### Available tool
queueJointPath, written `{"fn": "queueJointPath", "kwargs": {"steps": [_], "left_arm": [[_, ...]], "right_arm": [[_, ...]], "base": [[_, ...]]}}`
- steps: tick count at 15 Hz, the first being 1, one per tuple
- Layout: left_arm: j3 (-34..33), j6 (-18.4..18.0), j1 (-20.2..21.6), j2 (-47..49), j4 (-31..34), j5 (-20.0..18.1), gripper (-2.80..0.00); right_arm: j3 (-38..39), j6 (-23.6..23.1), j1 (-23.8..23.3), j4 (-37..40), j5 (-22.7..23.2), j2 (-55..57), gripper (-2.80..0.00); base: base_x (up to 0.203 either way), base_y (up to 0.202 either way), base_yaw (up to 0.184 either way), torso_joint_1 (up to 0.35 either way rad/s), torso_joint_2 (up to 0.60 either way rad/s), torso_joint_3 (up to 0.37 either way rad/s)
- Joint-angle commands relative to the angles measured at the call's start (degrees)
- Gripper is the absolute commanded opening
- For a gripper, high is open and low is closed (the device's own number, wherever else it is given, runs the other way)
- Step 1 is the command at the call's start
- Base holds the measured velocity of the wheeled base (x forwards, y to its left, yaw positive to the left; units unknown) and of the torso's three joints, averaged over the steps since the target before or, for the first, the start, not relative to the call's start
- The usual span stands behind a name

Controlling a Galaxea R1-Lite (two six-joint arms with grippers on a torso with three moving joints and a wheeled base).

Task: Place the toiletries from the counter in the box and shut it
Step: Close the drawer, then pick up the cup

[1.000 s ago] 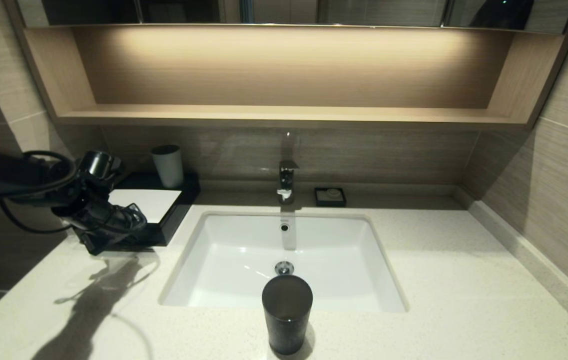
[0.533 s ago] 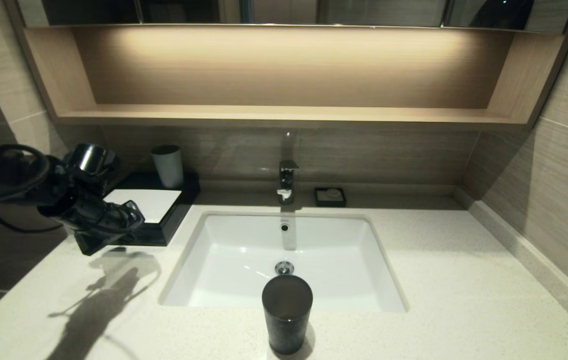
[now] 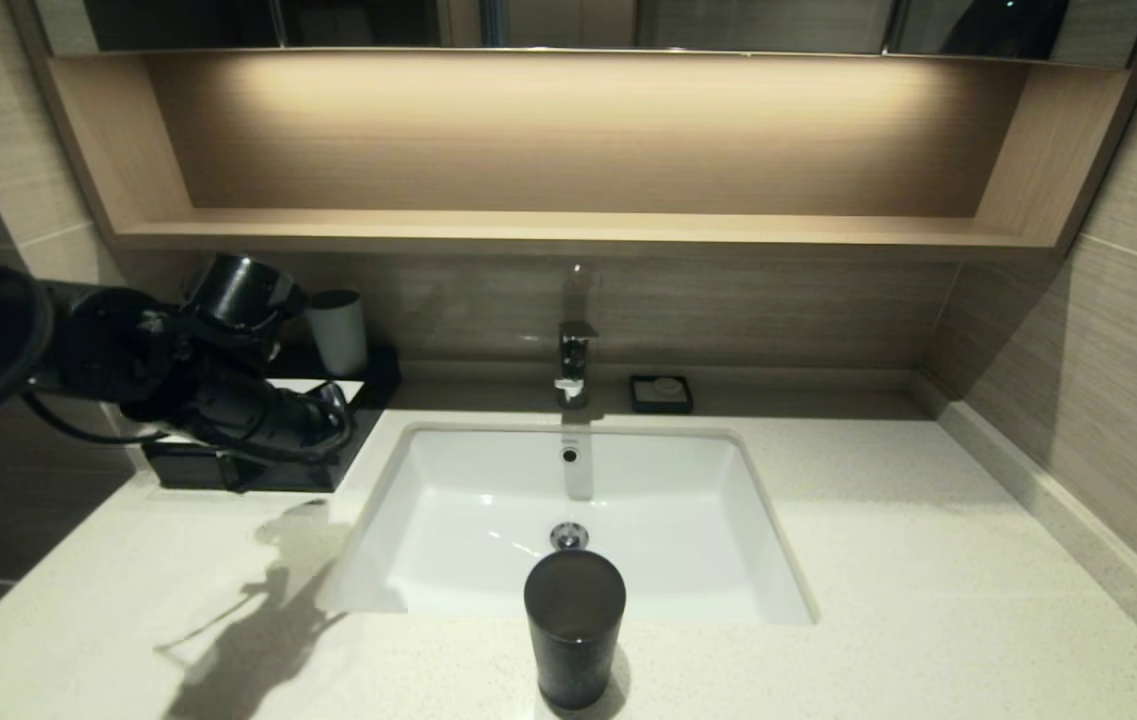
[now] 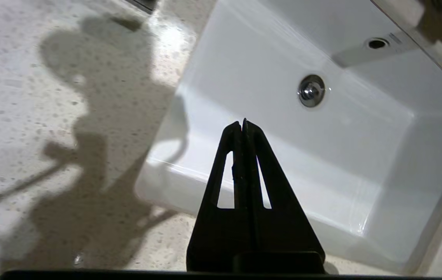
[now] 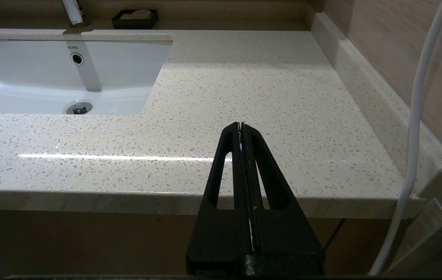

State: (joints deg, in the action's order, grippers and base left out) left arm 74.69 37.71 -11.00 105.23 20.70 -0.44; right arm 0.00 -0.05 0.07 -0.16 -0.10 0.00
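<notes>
Head view shows the left hand [image 3: 333, 425] hanging clenched and empty in front of the black box [image 3: 368, 385] at the far left of the counter [image 3: 928, 560], beside the sink [image 3: 488, 500]. Neither toothbrush nor sachet can be seen on the counter. Near the front edge stands a dark tumbler [image 3: 574, 625]. Off the near right edge, the right hand [image 5: 243, 126] is parked, clenched, empty.

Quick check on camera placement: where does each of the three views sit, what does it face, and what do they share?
Head: high, looking forward and down at counter, sink, box; left arm and left gripper in front of box.
Left wrist: behind shut left gripper, facing down at sink.
Right wrist: low off counter edge, behind shut right gripper, facing across counter.
Shared: sink drain.
</notes>
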Motion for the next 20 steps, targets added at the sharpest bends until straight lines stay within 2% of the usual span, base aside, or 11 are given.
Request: {"fn": "queueJointPath", "kwargs": {"steps": [1, 6, 11, 14, 18, 20], "left_arm": [[1.27, 0.41, -4.51, -0.34, 0.05, 0.0, -2.8], [2.53, 0.62, -10.75, -1.43, 2.07, 0.0, -2.8], [5.12, 0.86, -14.52, -3.76, 6.61, 0.0, -2.8], [9.92, 1.25, -15.92, -4.96, 12.48, 0.01, -2.8], [19.97, 1.54, -17.19, -4.29, 24.39, -0.02, -2.8], [21.32, 1.55, -18.92, -3.99, 28.15, -0.14, -2.8]], "right_arm": [[0.09, -0.04, 0.01, -0.02, 0.01, 0.0, -2.8], [0.09, -0.04, 0.01, -0.02, 0.01, 0.0, -2.8], [0.09, -0.04, 0.01, -0.02, 0.01, 0.0, -2.8], [0.09, -0.04, 0.01, -0.02, 0.01, 0.0, -2.8], [0.09, -0.04, 0.01, -0.02, 0.01, 0.0, -2.8], [0.09, -0.04, 0.01, -0.02, 0.01, 0.0, -2.8]], "base": [[0.0, 0.0, 0.0, 0.0, 0.0, 0.0], [0.0, 0.0, 0.0, 0.0, 0.0, 0.0], [0.0, 0.0, 0.0, 0.0, 0.0, 0.0], [0.0, 0.0, 0.0, 0.0, 0.0, 0.0], [0.0, 0.0, 0.0, 0.0, 0.0, 0.0], [0.0, 0.0, 0.0, 0.0, 0.0, 0.0]]}}
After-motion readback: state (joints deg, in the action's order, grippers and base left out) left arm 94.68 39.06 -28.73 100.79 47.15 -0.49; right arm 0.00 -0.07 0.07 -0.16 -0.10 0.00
